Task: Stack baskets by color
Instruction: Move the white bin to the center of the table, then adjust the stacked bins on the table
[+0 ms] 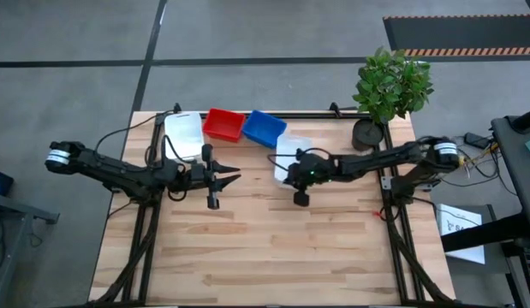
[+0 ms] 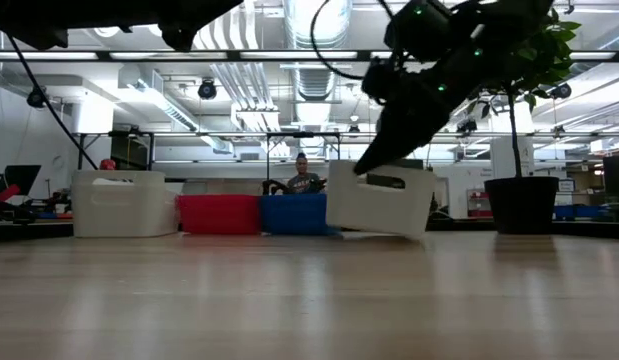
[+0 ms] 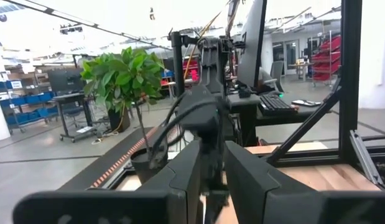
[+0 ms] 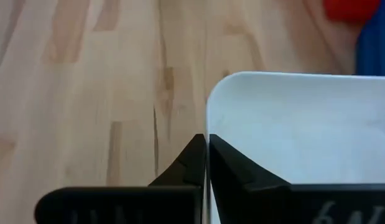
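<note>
From above, the right gripper [image 1: 292,170] pinches the rim of a white basket [image 1: 292,154] lying lengthwise front-to-back beside the blue basket [image 1: 264,127]; at table level the white basket [image 2: 381,199] tilts, smooth-walled and boxy; the left gripper [image 1: 223,176] hovers slightly parted, empty.

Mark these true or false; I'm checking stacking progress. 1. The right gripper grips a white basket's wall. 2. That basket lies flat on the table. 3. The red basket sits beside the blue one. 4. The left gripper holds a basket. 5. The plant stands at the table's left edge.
1. True: the right gripper is shut on the white basket.
2. False: it is tilted.
3. True: red basket, blue basket.
4. False: the left gripper holds nothing.
5. False: the plant stands at the far right corner.
</note>
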Controlling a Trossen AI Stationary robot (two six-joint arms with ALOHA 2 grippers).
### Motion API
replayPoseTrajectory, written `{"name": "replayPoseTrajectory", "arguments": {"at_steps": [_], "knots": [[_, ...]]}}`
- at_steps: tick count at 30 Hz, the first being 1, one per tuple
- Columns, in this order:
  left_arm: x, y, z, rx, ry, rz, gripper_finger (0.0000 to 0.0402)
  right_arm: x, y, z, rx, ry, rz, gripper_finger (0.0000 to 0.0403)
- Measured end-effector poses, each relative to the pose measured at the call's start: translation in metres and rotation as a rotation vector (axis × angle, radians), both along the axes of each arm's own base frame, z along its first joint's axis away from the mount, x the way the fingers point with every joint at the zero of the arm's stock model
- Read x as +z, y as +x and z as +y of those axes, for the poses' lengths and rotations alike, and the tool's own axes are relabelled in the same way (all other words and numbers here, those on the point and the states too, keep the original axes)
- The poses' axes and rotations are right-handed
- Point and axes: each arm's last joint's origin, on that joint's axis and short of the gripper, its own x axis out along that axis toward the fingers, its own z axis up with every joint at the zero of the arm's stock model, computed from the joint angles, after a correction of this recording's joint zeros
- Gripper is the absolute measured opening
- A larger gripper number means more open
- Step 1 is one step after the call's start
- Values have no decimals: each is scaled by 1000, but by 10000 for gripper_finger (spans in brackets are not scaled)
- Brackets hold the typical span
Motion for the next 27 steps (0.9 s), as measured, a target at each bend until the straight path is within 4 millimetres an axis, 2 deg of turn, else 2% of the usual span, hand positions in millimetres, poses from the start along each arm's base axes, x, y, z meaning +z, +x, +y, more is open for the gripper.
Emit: {"name": "replayPoseTrajectory", "arguments": {"at_steps": [4,8,13,21,27], "knots": [[2,0,0,0,-3,-19,58,-11,18,9,-27,46,69,9],[2,0,0,0,-3,-18,58,-13,36,19,-3,55,154,9],[1,0,0,-1,-5,-12,58,-6,48,28,28,56,244,30],[1,1,6,30,-23,4,58,23,47,28,23,50,310,115],[13,9,21,106,-42,76,53,48,26,29,29,45,334,152]]}}
